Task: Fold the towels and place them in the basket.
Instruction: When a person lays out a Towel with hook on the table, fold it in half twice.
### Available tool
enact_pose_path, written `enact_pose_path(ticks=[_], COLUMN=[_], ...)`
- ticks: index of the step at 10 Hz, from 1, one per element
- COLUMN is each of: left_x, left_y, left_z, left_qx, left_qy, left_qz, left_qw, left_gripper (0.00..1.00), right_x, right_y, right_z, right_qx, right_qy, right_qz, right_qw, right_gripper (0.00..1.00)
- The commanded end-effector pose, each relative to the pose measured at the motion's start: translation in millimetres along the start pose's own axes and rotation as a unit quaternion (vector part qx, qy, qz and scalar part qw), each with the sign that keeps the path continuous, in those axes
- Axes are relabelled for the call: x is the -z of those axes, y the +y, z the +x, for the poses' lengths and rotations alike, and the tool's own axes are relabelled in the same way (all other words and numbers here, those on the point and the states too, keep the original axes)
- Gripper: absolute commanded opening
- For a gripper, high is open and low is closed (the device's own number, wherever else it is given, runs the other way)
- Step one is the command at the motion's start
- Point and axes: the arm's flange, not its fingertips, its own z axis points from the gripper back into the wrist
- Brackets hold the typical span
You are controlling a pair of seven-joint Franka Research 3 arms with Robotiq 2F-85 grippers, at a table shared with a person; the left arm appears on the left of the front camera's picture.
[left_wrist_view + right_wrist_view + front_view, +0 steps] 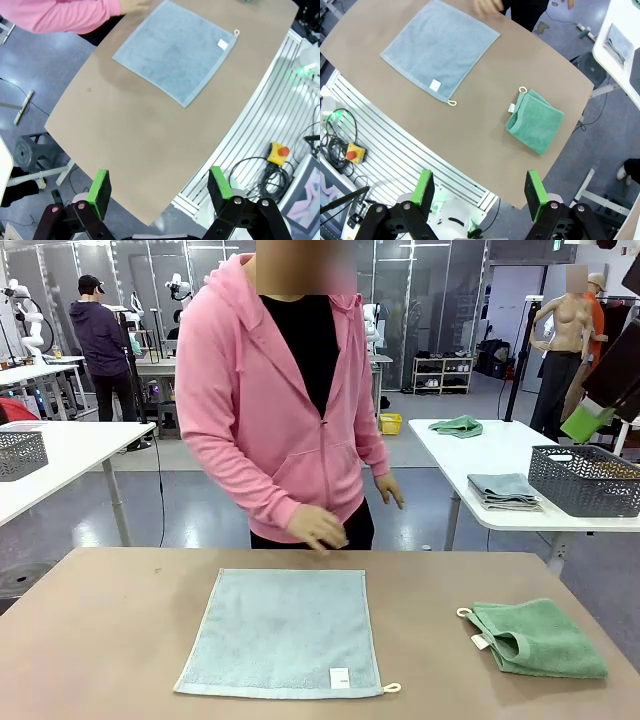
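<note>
Left gripper point(159, 171) fingers spread above the table's point(120, 640) near-left corner, pale grey-blue towel point(283, 632) flat mid-table toward the far edge, person's hand point(318, 528) at the far edge, mint green towel point(540, 638) folded near the near-right corner, right gripper point(479, 172) spread

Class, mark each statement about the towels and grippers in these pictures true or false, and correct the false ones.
1. The blue towel lies spread flat on the table. True.
2. The green towel is spread flat too. False: it is folded.
3. The left gripper grips the blue towel. False: it is open and holds nothing.
4. The blue towel's loop is at a corner on the robot's side. True.
5. The two towels overlap. False: they lie apart.
6. The right gripper is open. True.
</note>
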Motion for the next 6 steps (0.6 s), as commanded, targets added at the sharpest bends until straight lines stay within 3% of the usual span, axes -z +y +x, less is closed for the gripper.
enact_pose_path(ticks=[1,3,5,6], left_x=[0.0,28.7,64.5,93.7], left_y=[0.0,-12.1,-25.6,-31.6], left_z=[0.0,37.0,66.0,78.7], left_qx=[0.0,0.163,0.303,0.35], left_qy=[0.0,0.071,0.103,0.11], left_qz=[0.0,0.029,0.001,-0.006], left_qw=[1.0,0.984,0.947,0.93], left_gripper=[0.97,0.97,0.97,0.97], right_x=[0.0,12.3,35.7,67.4], right_y=[0.0,38.0,69.7,85.6], right_z=[0.0,12.2,22.5,30.4], right_qx=[0.0,-0.164,-0.281,-0.314], right_qy=[0.0,0.017,0.013,0.034], right_qz=[0.0,-0.023,-0.026,-0.029], right_qw=[1.0,0.986,0.959,0.948], right_gripper=[0.91,0.91,0.91,0.91])
